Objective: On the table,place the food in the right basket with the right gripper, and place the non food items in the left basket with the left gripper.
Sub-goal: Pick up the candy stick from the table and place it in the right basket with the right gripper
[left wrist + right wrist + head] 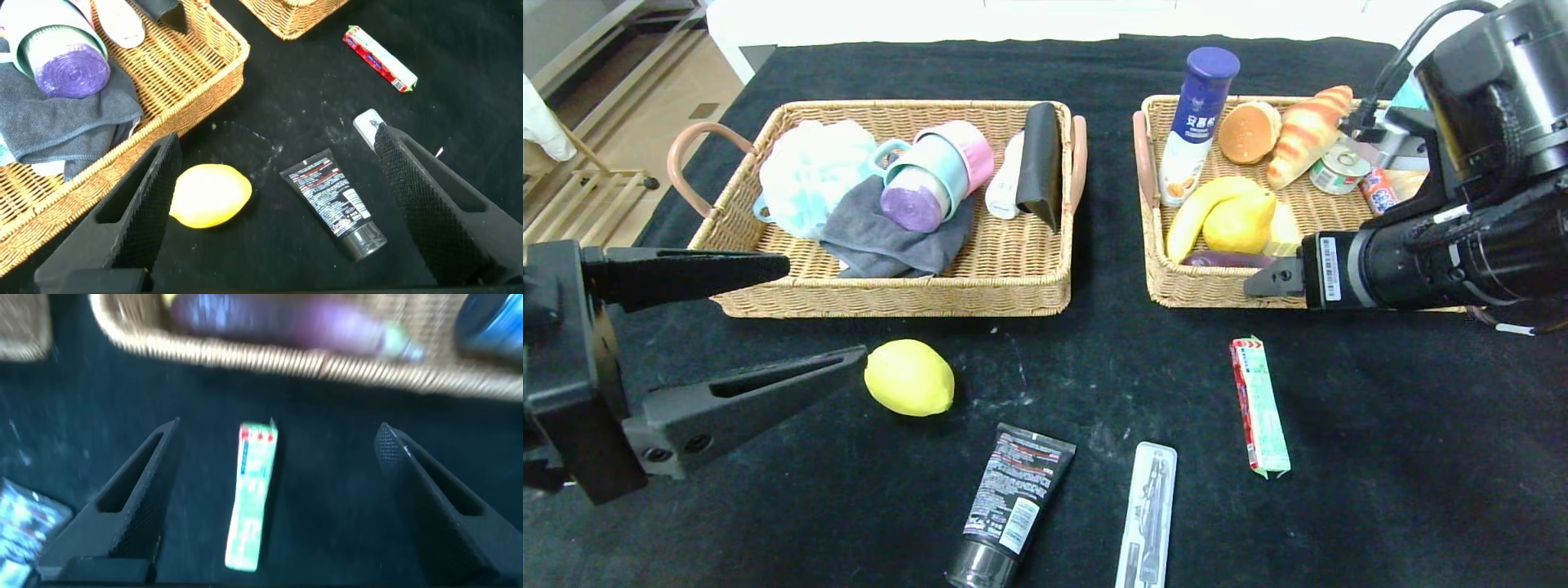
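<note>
Yellow lemon (909,377), green-and-red snack pack (1259,407), black tube (1011,502), tan woven baskets (890,296).

A yellow lemon (909,377), a black squeeze tube (1009,504), a clear plastic tool case (1147,514) and a green-and-red snack pack (1258,406) lie flat on the black-clothed surface (1405,457), in front of two tan wicker baskets (1013,269) (1209,286).

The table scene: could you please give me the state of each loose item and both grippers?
lemon: on the table, unsorted
snack pack: flat on the table
squeeze tube: lying down, capped
clear case: lying on the table
left gripper: open, empty
right gripper: open above the snack pack
</note>
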Controlling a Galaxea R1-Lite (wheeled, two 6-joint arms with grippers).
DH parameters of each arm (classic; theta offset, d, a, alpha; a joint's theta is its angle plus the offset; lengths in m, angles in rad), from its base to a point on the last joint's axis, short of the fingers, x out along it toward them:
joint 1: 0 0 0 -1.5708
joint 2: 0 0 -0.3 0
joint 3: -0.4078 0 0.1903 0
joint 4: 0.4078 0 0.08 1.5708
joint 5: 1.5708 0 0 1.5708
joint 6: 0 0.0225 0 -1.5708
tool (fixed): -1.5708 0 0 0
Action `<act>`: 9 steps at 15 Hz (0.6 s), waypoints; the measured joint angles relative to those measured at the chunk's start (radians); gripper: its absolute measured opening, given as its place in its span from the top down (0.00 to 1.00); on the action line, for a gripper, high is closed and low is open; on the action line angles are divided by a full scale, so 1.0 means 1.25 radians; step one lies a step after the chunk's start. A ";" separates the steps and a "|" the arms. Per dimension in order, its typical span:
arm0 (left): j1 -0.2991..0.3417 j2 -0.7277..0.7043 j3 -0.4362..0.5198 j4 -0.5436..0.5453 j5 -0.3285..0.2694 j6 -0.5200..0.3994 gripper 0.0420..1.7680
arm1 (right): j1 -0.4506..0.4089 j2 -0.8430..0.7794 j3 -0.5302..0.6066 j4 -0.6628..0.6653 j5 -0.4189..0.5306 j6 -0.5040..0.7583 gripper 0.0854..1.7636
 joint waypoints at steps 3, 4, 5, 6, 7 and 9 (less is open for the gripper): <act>0.000 0.001 0.000 0.001 0.000 0.000 0.03 | 0.015 -0.002 0.049 0.000 0.000 0.005 0.04; -0.001 0.001 0.000 0.001 0.000 0.000 0.03 | 0.022 0.000 0.061 0.000 0.001 0.008 0.04; -0.001 0.001 0.000 0.001 0.000 0.000 0.03 | 0.028 0.003 0.072 0.001 0.001 0.009 0.04; -0.001 0.002 0.000 0.001 0.000 0.000 0.03 | 0.032 0.008 0.080 0.001 0.001 0.009 0.04; -0.001 0.002 0.000 0.001 0.000 0.000 0.03 | 0.036 0.014 0.086 0.003 0.001 0.010 0.04; -0.001 0.002 0.000 0.001 0.000 0.000 0.03 | 0.040 0.025 0.097 0.026 0.002 0.010 0.04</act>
